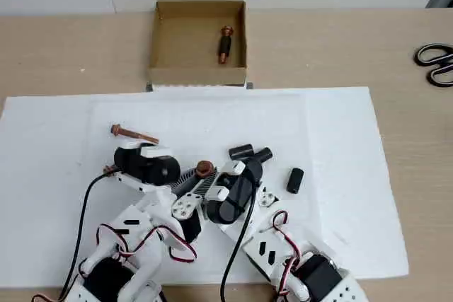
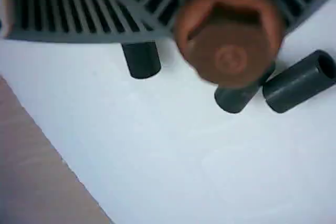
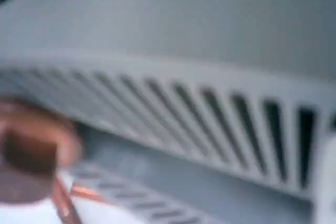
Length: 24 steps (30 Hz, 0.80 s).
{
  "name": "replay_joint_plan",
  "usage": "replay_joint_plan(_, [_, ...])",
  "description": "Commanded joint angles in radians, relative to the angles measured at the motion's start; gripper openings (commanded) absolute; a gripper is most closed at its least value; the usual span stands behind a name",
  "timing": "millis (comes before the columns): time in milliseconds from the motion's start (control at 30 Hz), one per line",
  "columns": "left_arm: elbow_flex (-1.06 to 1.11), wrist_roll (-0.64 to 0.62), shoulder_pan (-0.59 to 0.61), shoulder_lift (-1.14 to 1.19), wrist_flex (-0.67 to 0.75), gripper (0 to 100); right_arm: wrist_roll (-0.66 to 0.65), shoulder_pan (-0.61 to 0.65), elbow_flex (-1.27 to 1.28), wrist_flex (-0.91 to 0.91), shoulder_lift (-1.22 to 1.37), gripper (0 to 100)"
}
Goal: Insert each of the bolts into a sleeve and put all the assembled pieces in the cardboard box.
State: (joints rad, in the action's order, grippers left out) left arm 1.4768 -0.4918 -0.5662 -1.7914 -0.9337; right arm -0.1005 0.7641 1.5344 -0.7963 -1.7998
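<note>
In the high view my left gripper (image 1: 202,175) sits mid-sheet, shut on a copper bolt (image 1: 205,169). Its hex head (image 2: 228,40) looms close in the left wrist view, under the grey ribbed finger (image 2: 79,3). Three black sleeves (image 1: 241,151) (image 1: 263,154) (image 1: 294,179) lie on the paper just beyond and to the right; the left wrist view shows them too (image 2: 140,59) (image 2: 236,98) (image 2: 299,81). My right gripper (image 1: 242,169) is close beside the left one, and its wrist view shows the ribbed finger (image 3: 210,108) and the bolt head (image 3: 29,153). The cardboard box (image 1: 164,40) holds one assembled piece (image 1: 225,44).
A second loose bolt (image 1: 133,134) lies on the white sheet (image 1: 340,125), to the left of the grippers. Scissors (image 1: 435,64) rest on the wooden table at the far right. The sheet's far right strip is bare.
</note>
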Motion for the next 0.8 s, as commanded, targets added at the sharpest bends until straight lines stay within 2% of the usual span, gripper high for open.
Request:
replay_joint_plan(0, [0.015, 0.02, -0.003, 0.0, -0.029, 1, -0.015, -0.012, -0.098, 0.051, -0.008, 0.2])
replay_joint_plan(300, [0.015, 0.023, 0.003, 0.0, -0.029, 1, -0.015, -0.012, -0.098, 0.048, -0.008, 0.2])
replay_joint_plan(533, [0.068, 0.086, 0.003, 0.0, -0.031, 14, -0.015, -0.012, -0.095, 0.048, -0.008, 0.2])
replay_joint_plan(767, [0.067, 0.092, 0.003, -0.002, -0.025, 15, -0.015, -0.012, -0.089, 0.047, -0.008, 0.2])
